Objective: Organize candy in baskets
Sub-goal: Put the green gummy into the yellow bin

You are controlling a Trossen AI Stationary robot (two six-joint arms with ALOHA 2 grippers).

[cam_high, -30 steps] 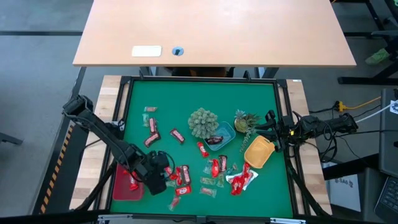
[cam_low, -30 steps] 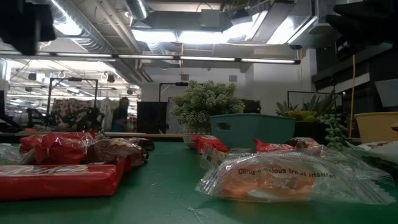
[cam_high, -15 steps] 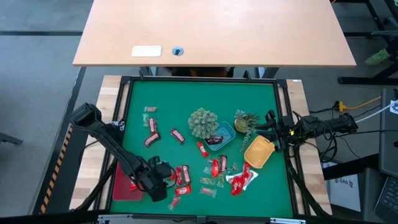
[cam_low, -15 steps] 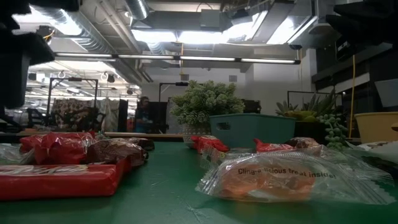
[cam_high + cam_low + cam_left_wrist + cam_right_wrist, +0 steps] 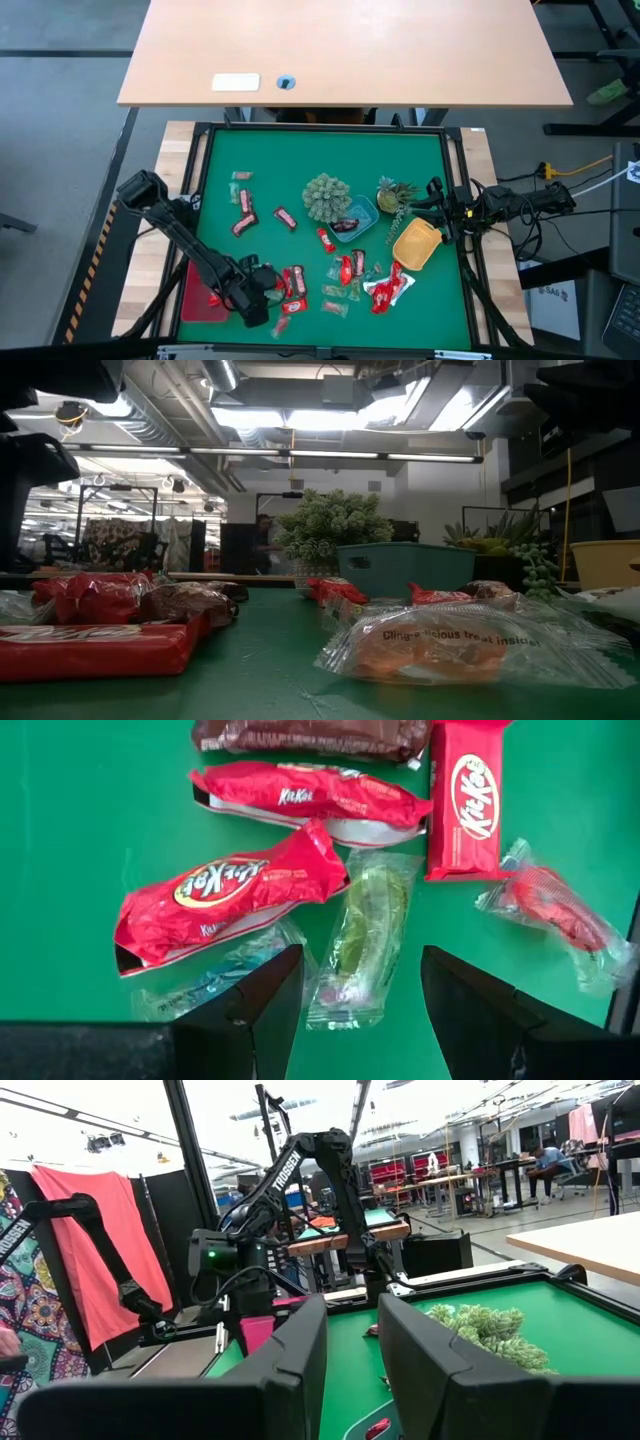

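Candy lies scattered over the green mat: red wrappers [image 5: 293, 282], dark brown ones [image 5: 285, 217] and small clear or greenish ones [image 5: 335, 307]. The red basket [image 5: 200, 305] sits at the near left. The pale blue basket [image 5: 360, 212] holds a brown candy, and the yellow basket [image 5: 416, 243] stands to its right. My left gripper [image 5: 268, 291] is open just right of the red basket, above a cluster of candy. In its wrist view [image 5: 362, 965] its fingers stand on either side of a greenish clear candy [image 5: 362, 925] without touching it. My right gripper [image 5: 432, 210] is open and waits at the right edge.
Two green spiky plant ornaments [image 5: 327, 197] [image 5: 396, 192] stand mid-table beside the blue basket. A raised black frame [image 5: 200, 160] borders the mat. A wooden desk [image 5: 340, 50] lies beyond the far edge. The far part of the mat is bare.
My left arm has moved its gripper toward the table's near edge and downward, from the red basket's far right corner to just over the candy cluster beside it. No candy has moved. My right arm has kept still.
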